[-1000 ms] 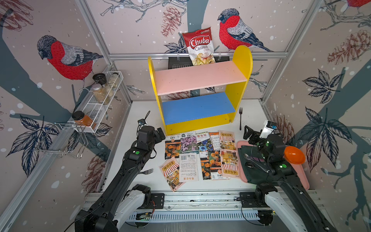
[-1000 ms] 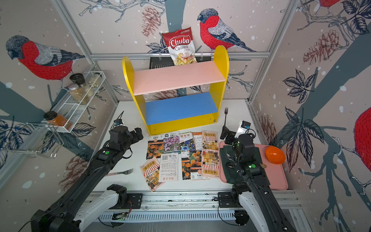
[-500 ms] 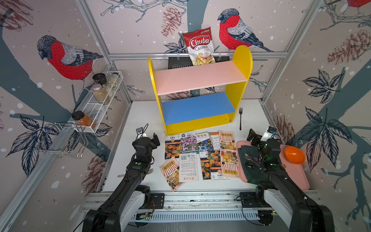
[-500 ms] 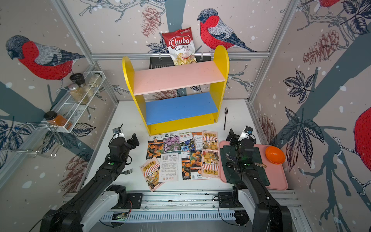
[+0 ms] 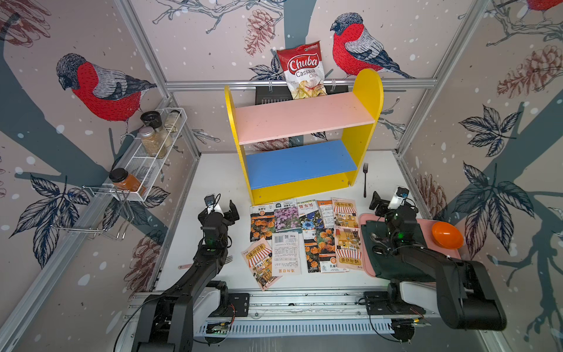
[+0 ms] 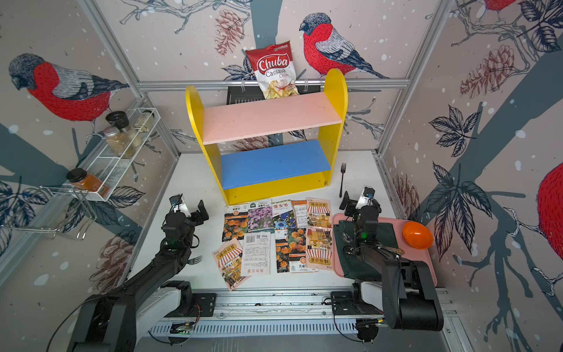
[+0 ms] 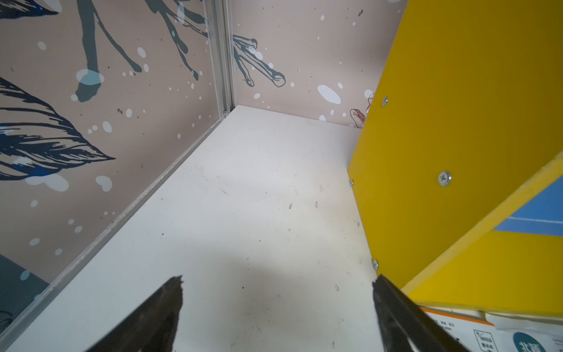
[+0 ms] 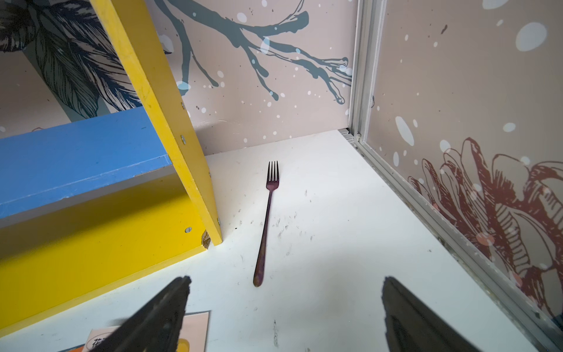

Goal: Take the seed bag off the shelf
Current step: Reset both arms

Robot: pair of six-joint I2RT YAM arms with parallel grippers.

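The shelf (image 5: 304, 117) (image 6: 268, 117) stands at the back of the table, and its pink and blue boards are bare. Several seed bags (image 5: 286, 215) (image 6: 259, 215) lie flat in rows on the table just in front of it. My left gripper (image 5: 221, 210) (image 6: 189, 210) hovers open to the left of the bags, with nothing between its fingers. The left wrist view shows that gripper (image 7: 277, 279) over bare table beside the shelf's yellow side panel (image 7: 457, 122). My right gripper (image 5: 390, 202) (image 6: 359, 204) (image 8: 286, 279) is open and empty right of the bags, near the shelf's right foot (image 8: 210, 234).
A Chuba chips bag (image 5: 303, 71) hangs behind the shelf. A wire rack with spice jars (image 5: 152, 143) is on the left wall. A dark fork (image 5: 365, 179) (image 8: 265, 225) lies right of the shelf. Another fork (image 5: 228, 260) lies under my left arm. The pink tray (image 5: 451, 253) holds a green cloth and an orange bowl (image 5: 447, 235).
Both arms have folded down and sunk lower over the table, with their wrists drawn slightly back toward the front rail. Both grippers stayed open. The seed bags have not moved.
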